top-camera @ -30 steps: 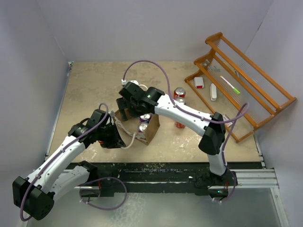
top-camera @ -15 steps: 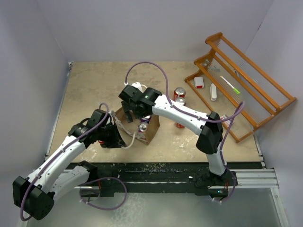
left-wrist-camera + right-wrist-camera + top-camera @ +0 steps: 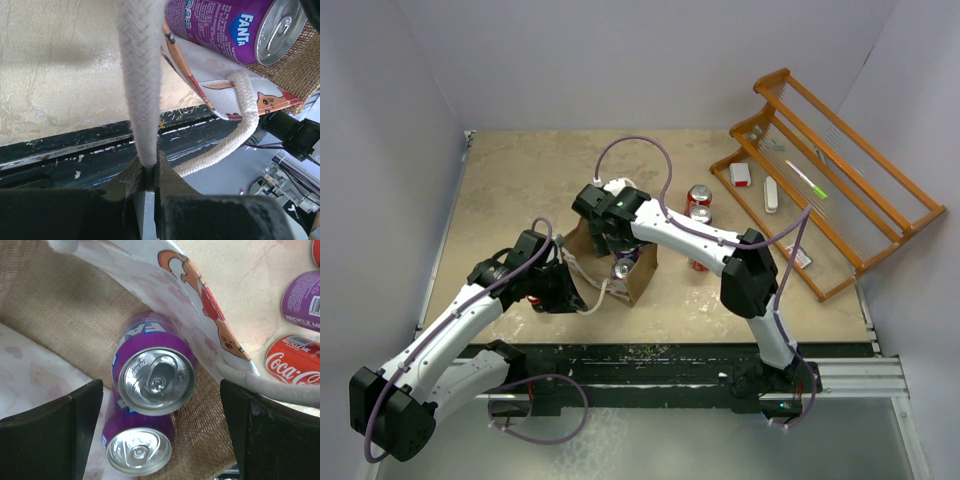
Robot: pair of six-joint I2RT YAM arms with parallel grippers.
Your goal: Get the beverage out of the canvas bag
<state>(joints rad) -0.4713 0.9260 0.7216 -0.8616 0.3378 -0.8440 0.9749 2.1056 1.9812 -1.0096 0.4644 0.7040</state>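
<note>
The canvas bag (image 3: 638, 278) stands mid-table with its mouth open, tan sides and white printed faces (image 3: 190, 315). Two purple Fanta cans stand inside it, one higher (image 3: 156, 376) and one lower (image 3: 138, 449). My right gripper (image 3: 160, 386) hangs open just over the bag's mouth, and its fingers (image 3: 55, 435) straddle the higher can without touching it. My left gripper (image 3: 149, 167) is shut on one white rope handle (image 3: 141, 75) and holds it taut at the bag's near-left side. A Fanta can (image 3: 235, 30) shows inside the bag, behind its rim, in the left wrist view.
Outside the bag, to its right, stand red cola cans (image 3: 699, 197) and a purple can (image 3: 302, 300). A wooden rack (image 3: 840, 170) with small items fills the far right. The table's black front rail (image 3: 75, 155) runs just under the left gripper.
My right gripper has swung from behind-left of the bag to right over its mouth, still open. The left gripper has kept its hold on the handle.
</note>
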